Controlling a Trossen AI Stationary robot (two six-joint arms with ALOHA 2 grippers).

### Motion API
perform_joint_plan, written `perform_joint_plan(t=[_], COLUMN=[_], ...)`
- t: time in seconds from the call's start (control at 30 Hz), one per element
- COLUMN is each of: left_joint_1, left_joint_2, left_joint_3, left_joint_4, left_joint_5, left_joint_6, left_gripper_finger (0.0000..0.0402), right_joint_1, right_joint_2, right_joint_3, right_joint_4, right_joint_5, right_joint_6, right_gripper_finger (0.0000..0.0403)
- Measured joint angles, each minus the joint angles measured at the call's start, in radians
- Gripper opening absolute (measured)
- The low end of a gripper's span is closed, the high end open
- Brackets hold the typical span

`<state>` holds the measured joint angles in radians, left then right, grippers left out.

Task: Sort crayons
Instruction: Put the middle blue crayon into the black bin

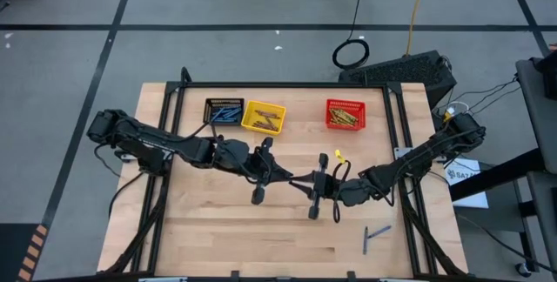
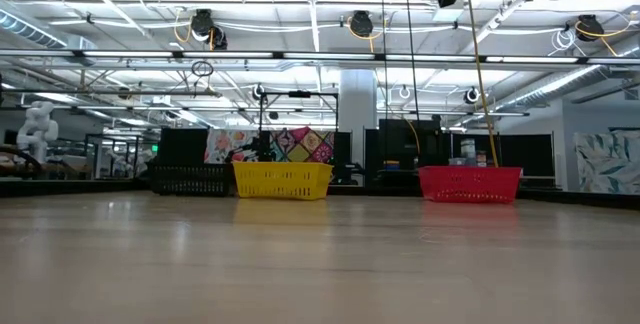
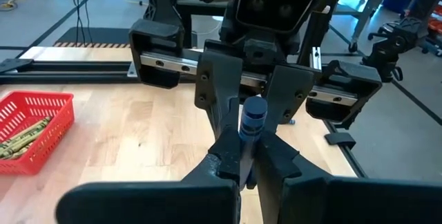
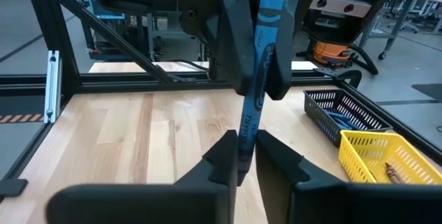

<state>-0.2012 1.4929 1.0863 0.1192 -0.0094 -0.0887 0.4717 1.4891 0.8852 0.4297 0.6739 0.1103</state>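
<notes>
A blue crayon hangs in the air over the middle of the table, between my two grippers, which meet tip to tip. My left gripper comes from the table's left and is shut on it. My right gripper comes from the right. It stands slightly open, with its fingers on either side of the crayon's other end. In the high view the grippers meet at my left gripper and my right gripper. Loose blue crayons lie flat on the table. My left gripper pinches the blue crayon between its two fingers at the part nearest to it. The fingers come about level from the table's left and lie along the crayon. The crayon sticks out ahead of them, lifted clear of the table, and its free end reaches between my right gripper's fingers.
Three mesh baskets stand along the far edge: a black one with blue crayons, a yellow one and a red one with olive crayons. Bare wood lies in front of them. A black frame borders the table.
</notes>
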Motion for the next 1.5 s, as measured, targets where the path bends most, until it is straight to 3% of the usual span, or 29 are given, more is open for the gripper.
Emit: perform_joint_plan(t=[0.33, 0.6, 0.8, 1.07, 1.5], left_joint_1=[0.002, 0.055, 0.149, 0.315, 0.57], left_joint_2=[0.0, 0.0, -0.001, -0.001, -0.002], left_joint_3=[0.0, 0.0, 0.0, 0.0, 0.0], left_joint_4=[-0.085, -0.267, -0.416, -0.702, -0.845], left_joint_5=[-0.042, -0.127, -0.223, -0.255, -0.301], left_joint_6=[-0.001, 0.002, 0.049, 0.052, 0.182], left_gripper_finger=[0.0013, 0.0013, 0.0013, 0.0013, 0.0014], right_joint_1=[0.0, -0.002, -0.011, -0.04, -0.098], right_joint_2=[0.0, 0.0, 0.0, 0.0, 0.0], right_joint_3=[0.0, 0.0, 0.0, 0.0, 0.0], right_joint_4=[-0.012, -0.172, -0.338, -0.543, -0.717], right_joint_5=[0.004, 0.029, 0.11, 0.115, 0.115], right_joint_6=[-0.003, 0.066, 0.208, 0.307, 0.375], right_gripper_finger=[0.0102, 0.0123, 0.0122, 0.0121, 0.0121])
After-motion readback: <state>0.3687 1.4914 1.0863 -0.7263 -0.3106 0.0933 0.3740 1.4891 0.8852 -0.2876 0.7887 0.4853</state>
